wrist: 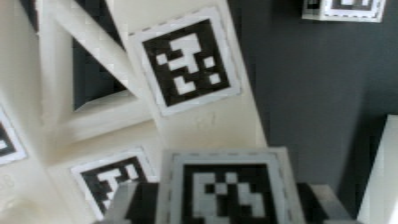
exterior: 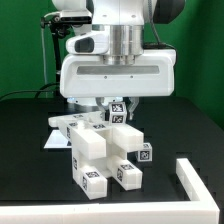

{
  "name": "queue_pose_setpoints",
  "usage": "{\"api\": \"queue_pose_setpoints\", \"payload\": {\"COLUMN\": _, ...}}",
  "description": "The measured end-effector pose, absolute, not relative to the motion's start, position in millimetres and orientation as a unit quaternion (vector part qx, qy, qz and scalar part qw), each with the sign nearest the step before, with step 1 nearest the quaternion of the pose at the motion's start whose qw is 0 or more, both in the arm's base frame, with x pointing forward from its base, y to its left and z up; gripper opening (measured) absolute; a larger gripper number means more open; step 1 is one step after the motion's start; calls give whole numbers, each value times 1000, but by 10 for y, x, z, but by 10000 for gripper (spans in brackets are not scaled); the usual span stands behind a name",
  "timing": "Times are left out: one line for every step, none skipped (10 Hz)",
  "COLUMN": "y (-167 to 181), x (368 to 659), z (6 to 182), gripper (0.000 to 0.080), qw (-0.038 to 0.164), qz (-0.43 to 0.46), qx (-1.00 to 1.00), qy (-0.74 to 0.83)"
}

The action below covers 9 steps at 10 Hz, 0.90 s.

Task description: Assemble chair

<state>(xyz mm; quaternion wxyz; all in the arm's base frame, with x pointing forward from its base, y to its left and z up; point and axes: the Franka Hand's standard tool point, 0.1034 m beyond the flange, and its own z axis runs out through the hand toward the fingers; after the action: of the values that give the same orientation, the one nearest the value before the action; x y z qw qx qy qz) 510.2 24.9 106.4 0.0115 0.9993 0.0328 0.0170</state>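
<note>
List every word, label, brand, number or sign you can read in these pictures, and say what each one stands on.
Readable words, brands or numbers: none.
The marker tags on the chair: black-and-white square patterns only, no letters or digits.
The low white wall: blank.

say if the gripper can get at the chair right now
Probably yes: the gripper hangs directly over the chair, nothing between but the small tagged cube that the wrist view shows in its jaws.

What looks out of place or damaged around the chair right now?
A small tagged cube lies loose on the table just right of the chair. The chair rests directly beneath the gripper, with no broken pieces visible.
</note>
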Motion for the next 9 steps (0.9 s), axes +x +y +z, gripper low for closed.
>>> {"api": "queue_pose_setpoints", "payload": {"y": 230, "x": 5108, "z": 1067, "gripper": 265, "qw": 12, "qz": 27, "qx": 999, "qy": 30}}
{"api": "queue_pose_setpoints", "payload": {"y": 216, "x": 5108, "z": 1068, "gripper": 265, "qw": 13, "qz": 34, "qx": 999, "qy": 30}}
{"api": "queue_pose_setpoints", "payload": {"y": 216, "x": 5111, "z": 1069, "gripper": 265, "qw": 11, "qz": 38, "qx": 999, "qy": -2}}
{"api": "queue_pose_setpoints", "payload": {"y": 226, "x": 5117, "z": 1070, "gripper": 266, "qw": 9, "qz": 40, "qx": 998, "qy": -53}}
{"api": "queue_pose_setpoints", "payload": {"y": 228, "x": 5118, "z": 1070, "gripper": 266, "qw": 7, "qz": 40, "qx": 996, "qy": -76}}
{"api": "queue_pose_setpoints", "payload": {"y": 231, "x": 5119, "z": 1070, "gripper": 266, "qw": 4, "qz": 40, "qx": 994, "qy": -103}}
{"api": "queue_pose_setpoints", "payload": {"y": 238, "x": 5119, "z": 1070, "gripper": 266, "qw": 1, "qz": 40, "qx": 989, "qy": -144}}
{"api": "queue_pose_setpoints", "payload": {"y": 241, "x": 5119, "z": 1069, "gripper": 268, "qw": -3, "qz": 40, "qx": 983, "qy": -181}}
{"api": "queue_pose_setpoints", "payload": {"y": 240, "x": 5120, "z": 1069, "gripper": 268, "qw": -4, "qz": 40, "qx": 979, "qy": -200}}
